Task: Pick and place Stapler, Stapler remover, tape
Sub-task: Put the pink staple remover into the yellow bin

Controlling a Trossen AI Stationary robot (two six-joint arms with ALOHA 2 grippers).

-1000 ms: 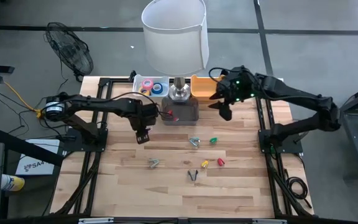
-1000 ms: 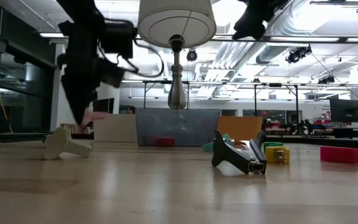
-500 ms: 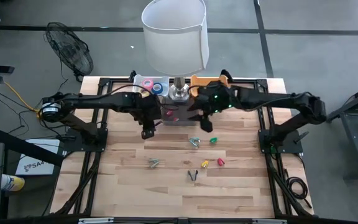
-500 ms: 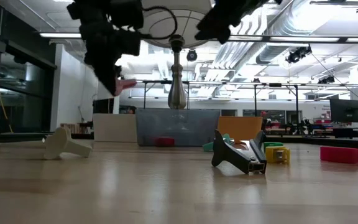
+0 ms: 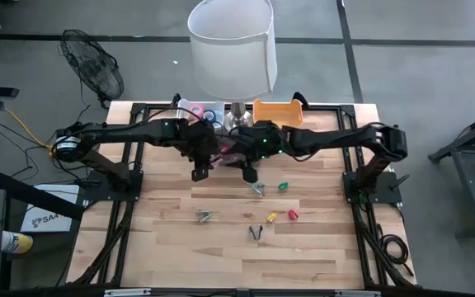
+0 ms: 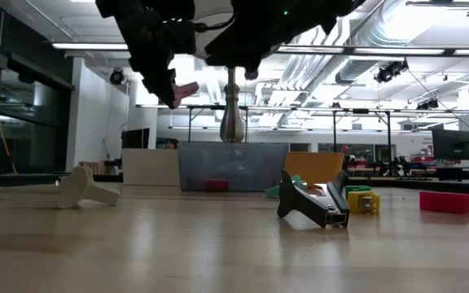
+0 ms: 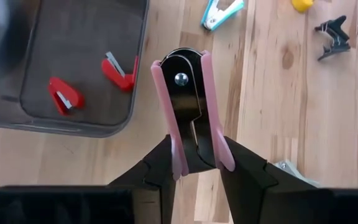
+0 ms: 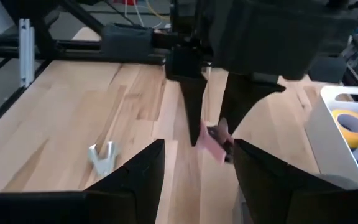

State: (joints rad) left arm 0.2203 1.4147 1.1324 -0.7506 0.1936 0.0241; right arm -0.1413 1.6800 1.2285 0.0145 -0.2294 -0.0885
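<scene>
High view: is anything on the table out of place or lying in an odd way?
Nothing looks damaged or spilled. Small staple removers lie loose at different angles on the table, outside the grey tray. The left gripper holds a pink staple remover in the air, with the open right gripper close by.

Two red staplers (image 7: 65,98), one lamp (image 5: 232,49)

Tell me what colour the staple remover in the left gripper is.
Pink with a black centre; the staple remover shows best in the left wrist view.
</scene>
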